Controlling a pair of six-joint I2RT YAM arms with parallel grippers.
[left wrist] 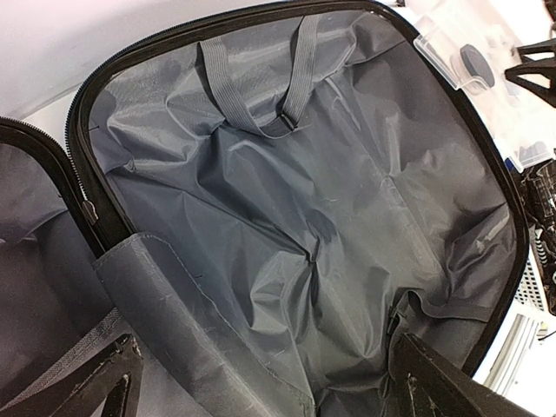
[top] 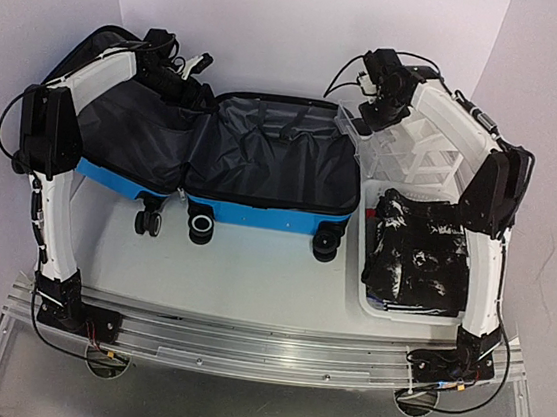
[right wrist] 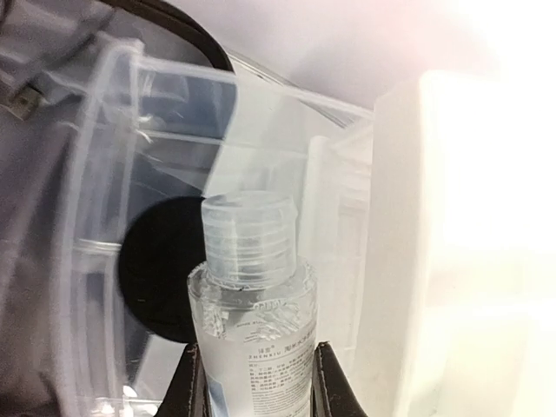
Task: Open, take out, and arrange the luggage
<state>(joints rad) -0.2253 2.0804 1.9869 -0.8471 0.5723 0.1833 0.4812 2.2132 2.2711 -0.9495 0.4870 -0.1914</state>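
And the left gripper [left wrist: 271, 384] hangs wide open over the open luggage [top: 264, 157], the right gripper [right wrist: 261, 384] clamping a clear bottle [right wrist: 252, 295] over the far-right organizer [top: 420, 156].

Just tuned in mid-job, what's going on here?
The suitcase lies open flat, and the half under the open left gripper shows only bare lining. The right gripper is shut on a small clear bottle, held over the organizer beside the suitcase. A black-and-white cloth sits in the basket nearer the arms.
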